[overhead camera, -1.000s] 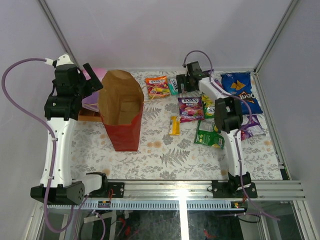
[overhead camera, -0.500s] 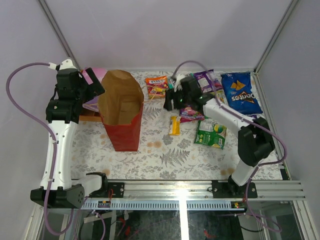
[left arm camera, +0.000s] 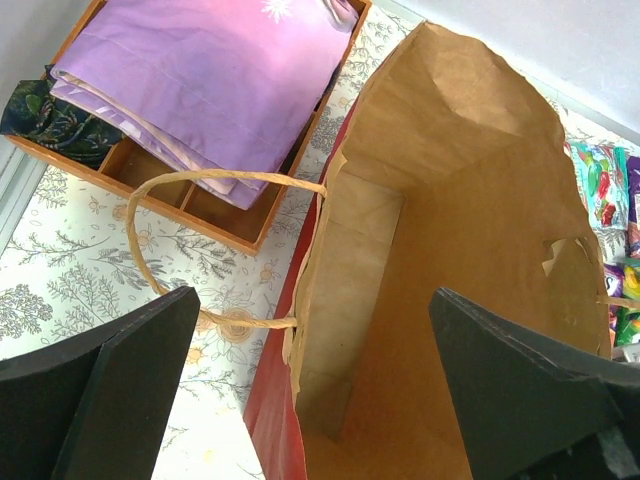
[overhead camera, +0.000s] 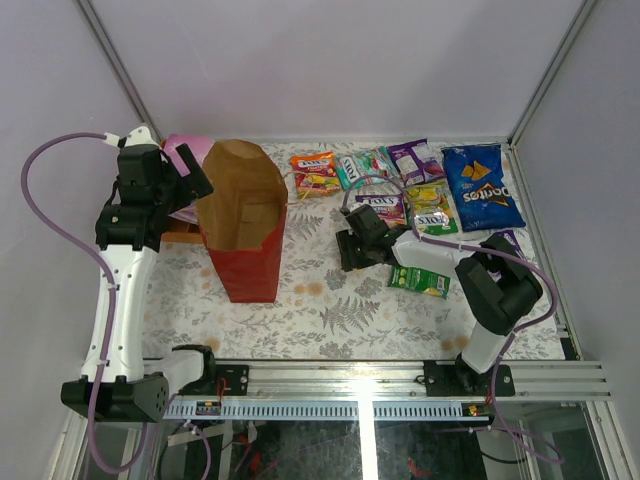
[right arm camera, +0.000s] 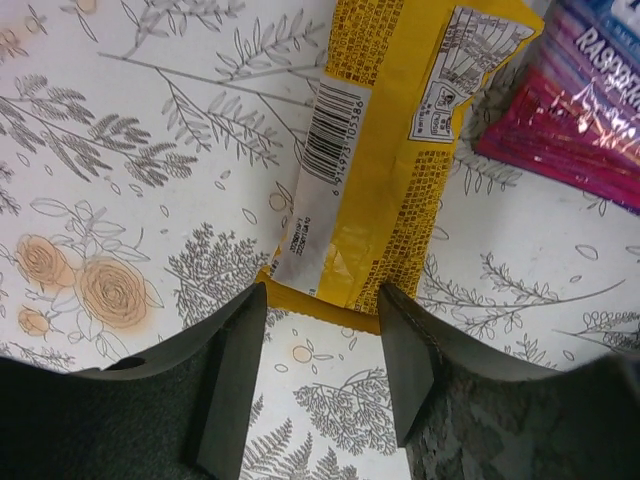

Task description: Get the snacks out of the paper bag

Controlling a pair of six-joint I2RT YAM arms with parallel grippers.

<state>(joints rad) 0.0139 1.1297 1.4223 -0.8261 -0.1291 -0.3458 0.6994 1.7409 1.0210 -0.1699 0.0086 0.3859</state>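
Left open, right closing: right gripper [right arm camera: 320,330] low over yellow packet [right arm camera: 385,150], left gripper [left arm camera: 312,340] beside bag [left arm camera: 480,200].
Packet end lies at the right jaw tips, flat on counter [right arm camera: 150,150]; other snacks [overhead camera: 420,190] lie beyond; bag mouth is just to the right of the left gripper.

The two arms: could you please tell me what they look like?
Both the left arm and right arm have white links with bulky black joint housings. A thin purple cable loops loosely along each. The left end effector has two flat, black, wedge-shaped fingers; the right end effector has dark fingers with a rougher, speckled surface.
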